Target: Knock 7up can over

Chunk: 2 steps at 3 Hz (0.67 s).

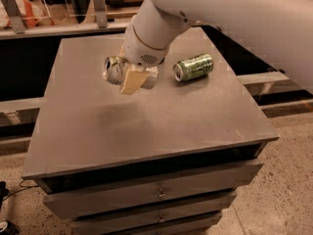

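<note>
Observation, single camera view looking down on the worktop (146, 131).

Landmark: the green can (193, 66). It lay on its side on the far half of the worktop, with its silver end facing left and its body running away to the right.

Arm (166, 23): the white arm entered from the upper right corner. It passed above and behind the green can and sloped down to the left of it.

Tool (133, 81): this sat at the lower end of the arm, to the left of the green can and apart from it. A tan pad of the tool faced the camera. The tool was closed on the 7up can.

7up can (113, 70): this was to the left of the green can, on the tool's far side from it. It was tipped over, not upright. Its silver top pointed left and slightly toward the camera. Its pale body ran rightward behind the tan pad, and the tool held it. It was raised off the surface. The view showed this clearly.

A dull, darker patch showed on the worktop, nearer the camera than the green can and to its left.

Under the worktop, below and left of the green can, was a stack of grey drawers (159, 195) with small knobs.
</note>
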Available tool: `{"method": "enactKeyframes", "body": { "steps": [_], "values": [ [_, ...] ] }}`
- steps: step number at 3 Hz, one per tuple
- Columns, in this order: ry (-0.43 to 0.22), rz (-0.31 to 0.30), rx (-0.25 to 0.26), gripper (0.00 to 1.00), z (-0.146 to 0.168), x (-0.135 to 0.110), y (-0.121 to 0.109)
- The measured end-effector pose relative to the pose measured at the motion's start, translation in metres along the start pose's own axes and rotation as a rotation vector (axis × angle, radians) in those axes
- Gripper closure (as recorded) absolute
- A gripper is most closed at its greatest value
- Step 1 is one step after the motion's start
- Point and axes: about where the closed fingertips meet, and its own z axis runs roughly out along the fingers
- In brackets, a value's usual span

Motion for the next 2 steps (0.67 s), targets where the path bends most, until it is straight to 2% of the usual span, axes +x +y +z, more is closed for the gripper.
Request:
{"method": "enactKeyframes", "body": {
  "steps": [1, 2],
  "values": [
    [0.078, -0.069, -0.012, 1.00, 0.010, -0.002, 0.004],
    [0.130, -0.113, -0.039, 1.00, 0.024, -0.002, 0.014]
  ]
}}
